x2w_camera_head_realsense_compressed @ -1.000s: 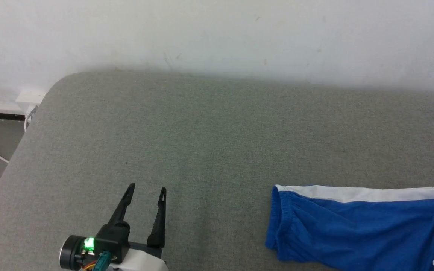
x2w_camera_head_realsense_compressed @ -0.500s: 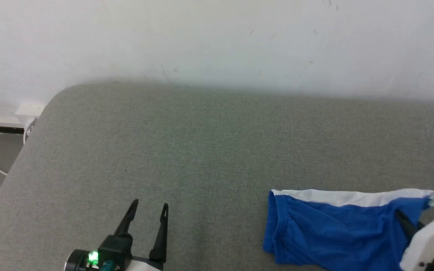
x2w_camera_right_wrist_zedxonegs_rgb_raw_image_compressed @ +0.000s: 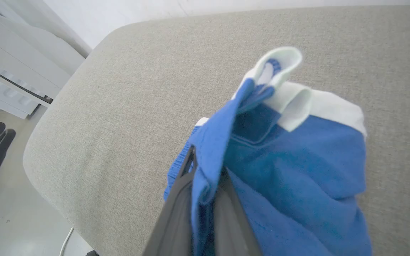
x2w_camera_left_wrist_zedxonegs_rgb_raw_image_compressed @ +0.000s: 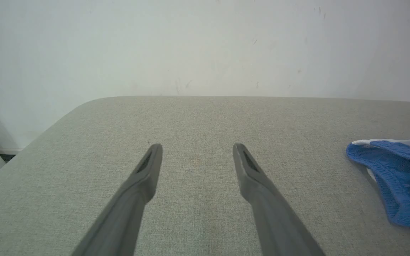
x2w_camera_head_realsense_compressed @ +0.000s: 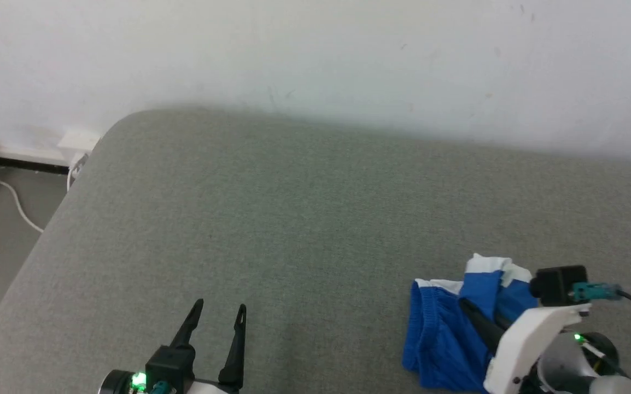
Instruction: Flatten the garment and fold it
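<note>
Blue cloth, thin and limp: in the head view the shorts (x2w_camera_head_realsense_compressed: 441,345) sit bunched on the grey padded surface (x2w_camera_head_realsense_compressed: 293,219), gathered round the right gripper (x2w_camera_head_realsense_compressed: 466,306). Its dark fingers are pinched together on a fold of the fabric, and a white-trimmed flap stands up just beyond their tips. The left gripper (x2w_camera_head_realsense_compressed: 221,306) hovers well to the left of the right one, jaws spread and holding nothing. By count there is one pair of shorts, two grippers with two fingers each, and one white cable (x2w_camera_head_realsense_compressed: 15,202) on the floor out past the left gripper.

In the left wrist view, the left gripper (x2w_camera_left_wrist_zedxonegs_rgb_raw_image_compressed: 198,149) shows both fingers splayed above bare padding with nothing between them. The gathered elastic waistband (x2w_camera_left_wrist_zedxonegs_rgb_raw_image_compressed: 379,156) lies off to the right of the fingertips, near but not touching.

In the right wrist view, the right gripper (x2w_camera_right_wrist_zedxonegs_rgb_raw_image_compressed: 206,170) is clamped on a ridge of blue cloth that rises between its two fingers. Ahead of the tips the white hem trim (x2w_camera_right_wrist_zedxonegs_rgb_raw_image_compressed: 315,106) curls into a loop, and the rest of the shorts slumps onto the padding to the right.

Judging by that sag, the shorts are light, soft and probably slick. A single pinch only lets them drape over themselves. Flattening likely needs two holds, one per gripper, at the waistband corners or hem, where the thicker elastic and seams give the fingers more to grip.
</note>
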